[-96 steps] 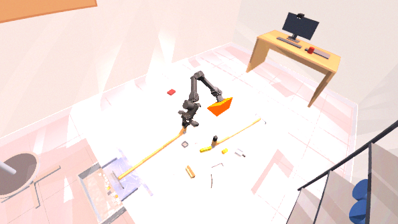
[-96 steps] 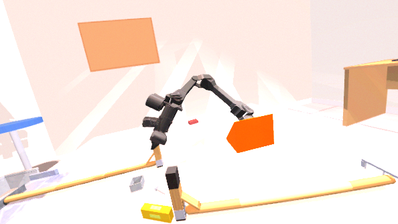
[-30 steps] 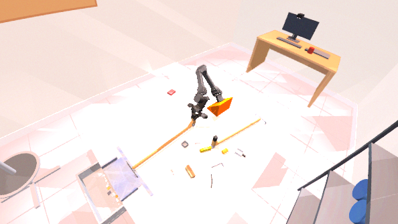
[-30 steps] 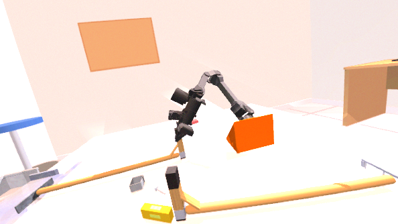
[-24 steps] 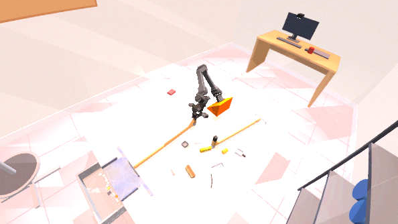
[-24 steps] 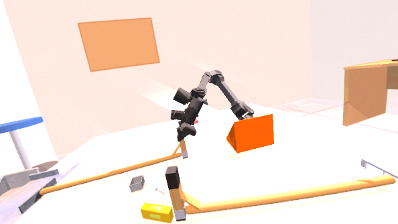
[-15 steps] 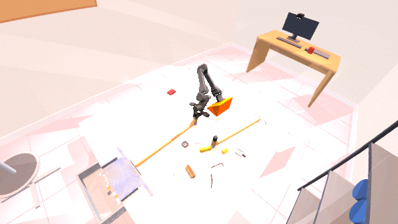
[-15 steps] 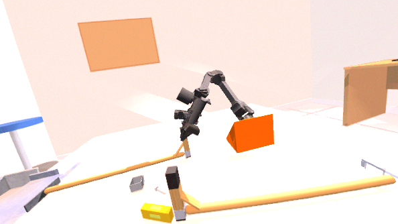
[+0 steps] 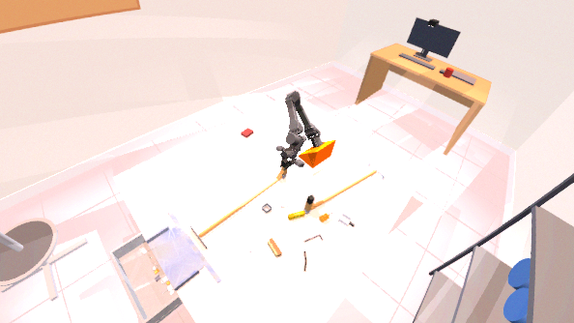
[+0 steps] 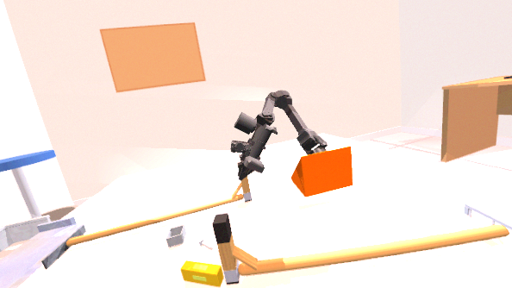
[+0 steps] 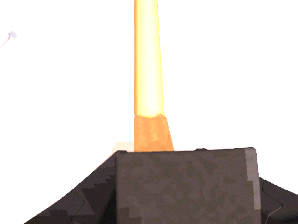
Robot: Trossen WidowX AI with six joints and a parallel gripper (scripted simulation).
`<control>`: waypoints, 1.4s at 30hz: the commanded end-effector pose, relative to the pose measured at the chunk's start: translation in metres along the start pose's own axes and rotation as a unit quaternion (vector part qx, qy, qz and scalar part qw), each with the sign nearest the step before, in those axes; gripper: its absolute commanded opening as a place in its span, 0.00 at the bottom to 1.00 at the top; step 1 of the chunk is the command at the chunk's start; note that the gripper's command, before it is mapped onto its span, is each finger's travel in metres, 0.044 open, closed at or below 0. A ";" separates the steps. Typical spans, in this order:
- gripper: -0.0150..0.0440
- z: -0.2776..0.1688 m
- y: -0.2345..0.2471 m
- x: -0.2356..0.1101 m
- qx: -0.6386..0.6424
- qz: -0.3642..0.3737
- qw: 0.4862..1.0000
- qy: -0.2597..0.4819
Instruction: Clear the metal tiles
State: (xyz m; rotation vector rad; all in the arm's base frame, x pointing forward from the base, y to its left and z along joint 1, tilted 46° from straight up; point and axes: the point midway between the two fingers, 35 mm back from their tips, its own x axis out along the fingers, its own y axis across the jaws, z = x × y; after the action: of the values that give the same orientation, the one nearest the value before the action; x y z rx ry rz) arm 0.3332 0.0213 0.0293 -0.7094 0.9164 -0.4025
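Observation:
My gripper (image 9: 284, 168) (image 10: 245, 178) is shut on the upright grip of the long scraper (image 9: 239, 208) (image 10: 151, 218). Its wooden shaft also shows in the wrist view (image 11: 148, 50), running straight away from my fingers. The shaft slopes down across the table to the scraper's blade (image 9: 198, 238) (image 10: 55, 255), which sits at the near edge of the steel bench plate (image 9: 180, 259) (image 10: 19, 255). The catch box (image 9: 127, 259) lies beyond the plate. A few small orange tiles (image 9: 156, 270) lie inside it. I see no tile on the plate itself.
A second long wooden tool (image 9: 349, 186) (image 10: 366, 249) with a dark upright grip (image 10: 221, 228) lies to the right. Nearby are a small grey box (image 9: 267, 208) (image 10: 176, 235), a yellow block (image 9: 296, 215) (image 10: 202, 272) and an orange wedge (image 9: 317, 153) (image 10: 323, 171) by the arm's base.

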 end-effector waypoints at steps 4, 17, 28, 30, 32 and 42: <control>0.25 0.001 0.000 -0.002 0.002 -0.001 1.000 -0.003; 0.25 -0.001 0.000 -0.001 0.000 0.000 1.000 0.000; 0.25 -0.001 -0.001 0.000 0.001 -0.001 1.000 0.001; 0.25 -0.001 -0.001 0.000 0.001 -0.001 1.000 0.001; 0.25 -0.001 -0.001 0.000 0.001 -0.001 1.000 0.001; 0.25 -0.002 -0.001 0.000 0.001 -0.001 1.000 0.002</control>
State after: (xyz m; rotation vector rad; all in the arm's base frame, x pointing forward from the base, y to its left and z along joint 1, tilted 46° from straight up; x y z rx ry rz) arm 0.3320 0.0193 0.0290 -0.7081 0.9193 -0.4069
